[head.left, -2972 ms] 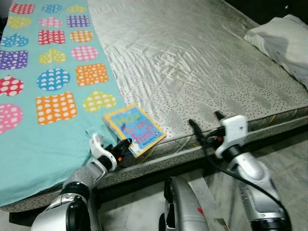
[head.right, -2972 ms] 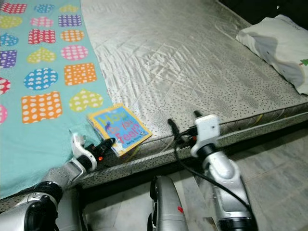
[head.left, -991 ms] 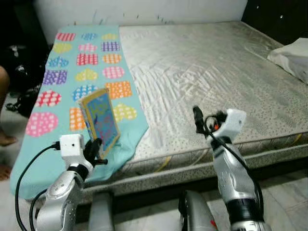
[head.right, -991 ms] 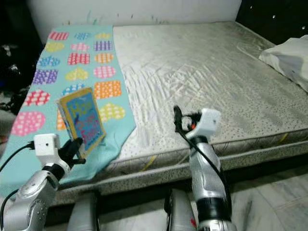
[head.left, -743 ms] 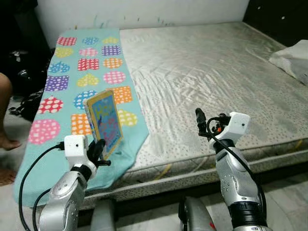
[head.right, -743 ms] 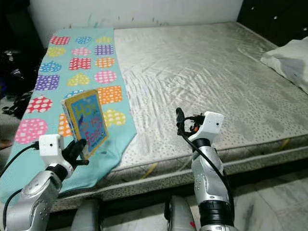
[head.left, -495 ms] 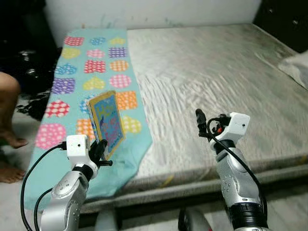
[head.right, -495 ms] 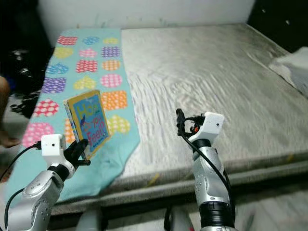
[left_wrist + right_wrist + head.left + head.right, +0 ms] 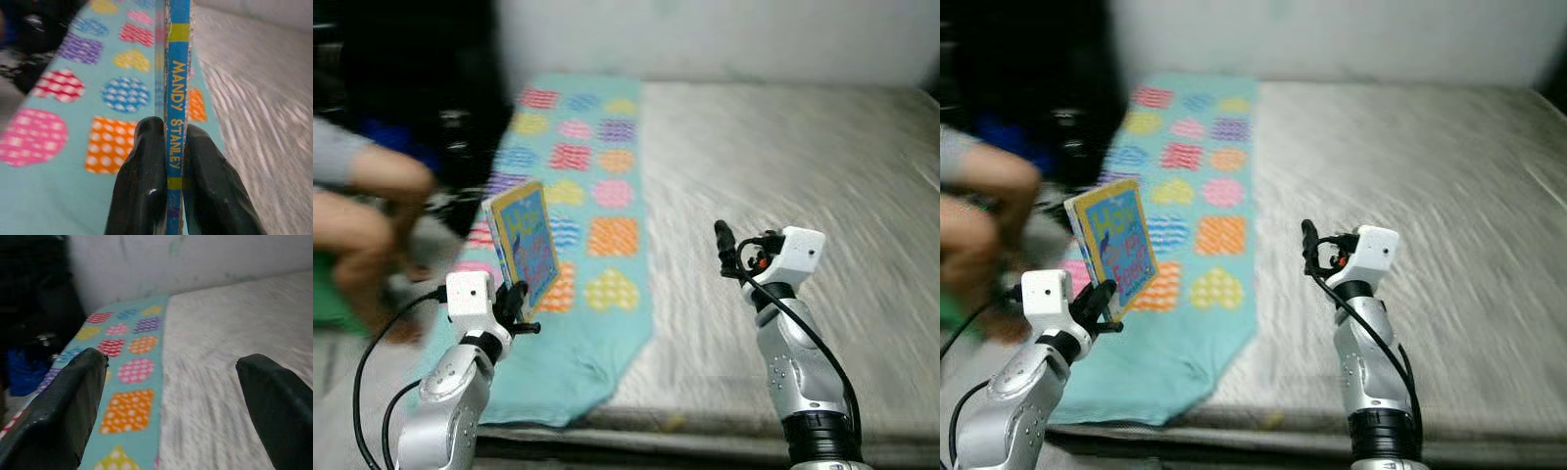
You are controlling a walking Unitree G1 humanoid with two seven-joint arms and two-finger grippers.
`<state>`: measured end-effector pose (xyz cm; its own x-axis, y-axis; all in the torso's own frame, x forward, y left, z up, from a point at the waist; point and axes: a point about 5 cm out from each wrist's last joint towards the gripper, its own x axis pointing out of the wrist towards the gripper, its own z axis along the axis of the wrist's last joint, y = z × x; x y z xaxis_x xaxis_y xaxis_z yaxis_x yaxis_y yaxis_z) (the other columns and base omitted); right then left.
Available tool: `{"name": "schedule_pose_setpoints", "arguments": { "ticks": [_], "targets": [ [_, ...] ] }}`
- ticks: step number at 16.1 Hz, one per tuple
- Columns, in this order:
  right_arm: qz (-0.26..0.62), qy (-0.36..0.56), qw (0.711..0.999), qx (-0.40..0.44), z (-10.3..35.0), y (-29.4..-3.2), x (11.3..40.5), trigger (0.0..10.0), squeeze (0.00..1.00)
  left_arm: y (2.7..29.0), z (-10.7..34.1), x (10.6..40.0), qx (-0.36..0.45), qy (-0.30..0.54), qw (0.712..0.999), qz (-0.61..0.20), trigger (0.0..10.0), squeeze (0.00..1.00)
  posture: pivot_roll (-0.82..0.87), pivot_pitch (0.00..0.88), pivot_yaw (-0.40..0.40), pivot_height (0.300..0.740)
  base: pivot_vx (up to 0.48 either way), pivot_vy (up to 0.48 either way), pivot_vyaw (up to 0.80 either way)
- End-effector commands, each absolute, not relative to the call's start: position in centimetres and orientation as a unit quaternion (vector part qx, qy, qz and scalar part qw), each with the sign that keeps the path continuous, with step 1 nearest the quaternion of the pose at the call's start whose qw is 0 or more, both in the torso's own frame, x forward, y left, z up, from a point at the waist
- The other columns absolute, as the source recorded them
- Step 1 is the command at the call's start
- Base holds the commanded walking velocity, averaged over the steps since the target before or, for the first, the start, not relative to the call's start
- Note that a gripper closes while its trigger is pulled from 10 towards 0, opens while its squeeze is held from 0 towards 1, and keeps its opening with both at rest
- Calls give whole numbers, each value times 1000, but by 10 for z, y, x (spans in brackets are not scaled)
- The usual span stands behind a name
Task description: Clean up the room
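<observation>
Jaws of the left gripper (image 9: 168,161) are clamped on the lower edge of a children's book (image 9: 525,245), one black finger pressed to each side of its blue and yellow spine, which reads MANDY STANLEY. The book stands nearly upright in the air, raised above the near end of a teal blanket (image 9: 597,186) patterned with coloured hearts and squares. That blanket lies along the left side of a bed (image 9: 1410,176), whose pale, dotted mattress is bare beyond it. The right gripper (image 9: 171,382) hovers over the mattress with its jaws spread wide and holding nothing. Behind the bed runs a pale wall (image 9: 1332,39). To the left of the bed sits a person (image 9: 372,211), blurred, possibly with knees drawn up, beside dark clutter.
</observation>
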<state>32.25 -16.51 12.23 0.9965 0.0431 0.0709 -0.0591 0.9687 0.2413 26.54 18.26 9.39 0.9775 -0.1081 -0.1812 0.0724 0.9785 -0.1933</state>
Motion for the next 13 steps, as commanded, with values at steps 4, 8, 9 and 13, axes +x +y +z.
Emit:
{"name": "schedule_pose_setpoints", "arguments": {
  "ticks": [4,8,9,13],
  "targets": [
    [12,-34,993,115,124,-168,322,10000,0,181,108,270,-64,54,995,-44,10000,0,-17,0,-13,740,0,0,0],
    [-12,-33,994,104,124,-174,325,10000,0,176,109,273,-62,47,996,-50,10000,0,-18,0,-13,740,0,0,0],
    [-15,-33,994,104,124,-174,326,10000,0,176,109,273,-63,47,996,-50,10000,0,-18,0,-13,740,0,0,0],
    [-22,-39,994,103,126,-175,328,10000,0,170,110,278,-63,42,995,-62,10000,0,-23,0,-8,740,0,0,-477]
  ]
}}
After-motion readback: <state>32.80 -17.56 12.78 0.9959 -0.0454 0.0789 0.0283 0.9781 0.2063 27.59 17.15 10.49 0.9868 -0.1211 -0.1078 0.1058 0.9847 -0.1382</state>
